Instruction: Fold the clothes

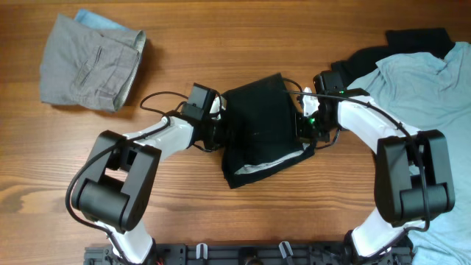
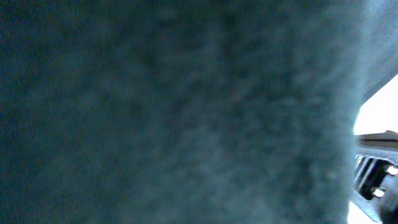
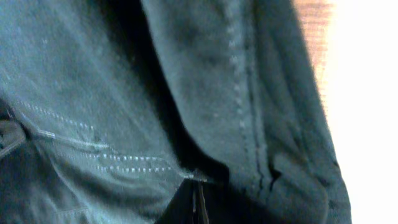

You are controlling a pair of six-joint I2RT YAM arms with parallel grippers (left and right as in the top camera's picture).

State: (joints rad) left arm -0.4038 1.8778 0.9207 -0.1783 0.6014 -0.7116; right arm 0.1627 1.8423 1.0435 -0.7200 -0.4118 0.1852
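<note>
Reading the wooden table [image 1: 44,147] from left to right and judging the job less than half done.

At the far left, a grey garment [image 1: 92,62], folded into a compact block over something pale blue [image 1: 94,19]; apparently finished and set aside, well apart from the rest.

In the middle, the black garment [image 1: 259,125], the piece in hand: doubled into a rough, skewed rectangle, with a pale inner layer showing along its near edge. Folded in part, then, but not yet squared or tidy.

At the garment's left edge, the left gripper [image 1: 218,122], its arm bent low and reaching in from the near left. Tips buried in the cloth, and nothing but dark fabric in the left wrist view, so cannot tell whether closed on the cloth or merely pressed against it.

At the garment's right edge, the right gripper [image 1: 305,122], its arm mirrored and reaching in from the near right. Seams and stitching of the black fabric filling the right wrist view; jaws shut, but cannot tell whether anything thin is gripped.

At the far right, a pale blue shirt [image 1: 427,81], spread loose and crumpled, with another dark piece [image 1: 419,38] beyond it. Both unfolded and left to do.
</note>
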